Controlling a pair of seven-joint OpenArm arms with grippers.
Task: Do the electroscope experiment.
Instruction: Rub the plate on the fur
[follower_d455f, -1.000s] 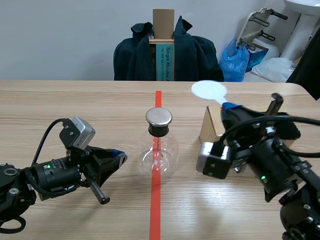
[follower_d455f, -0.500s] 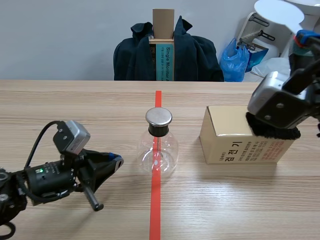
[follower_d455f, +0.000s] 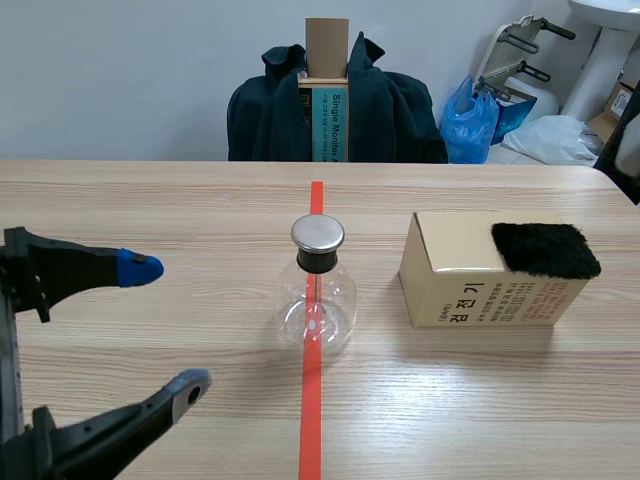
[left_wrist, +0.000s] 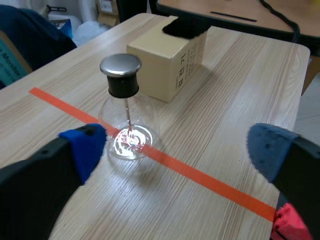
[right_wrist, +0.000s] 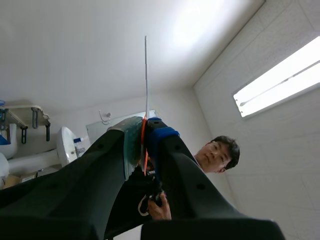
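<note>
The electroscope, a round glass flask (follower_d455f: 316, 300) with a metal cap (follower_d455f: 317, 235), stands on the red tape line at the table's middle. In the left wrist view the flask (left_wrist: 129, 125) is ahead of my left gripper (left_wrist: 177, 147), nearer its left finger. My left gripper (follower_d455f: 165, 327) is open and empty, left of the flask. To the right, a black fur pad (follower_d455f: 545, 250) lies on a cardboard box (follower_d455f: 470, 290). The right arm is out of the scene view. My right gripper (right_wrist: 146, 140) points a little above level, shut on a thin white disc (right_wrist: 146, 75) seen edge-on.
A chair draped with a dark jacket (follower_d455f: 340, 100) stands behind the table's far edge, with a blue bag (follower_d455f: 475, 120) beside it. In the right wrist view a person (right_wrist: 220, 150) is behind the raised gripper, under a ceiling light (right_wrist: 280, 80).
The right arm has lifted up and out of the scene view with the white disc, uncovering the box and fur pad. My left gripper has opened wide and come closer to the scene camera.
</note>
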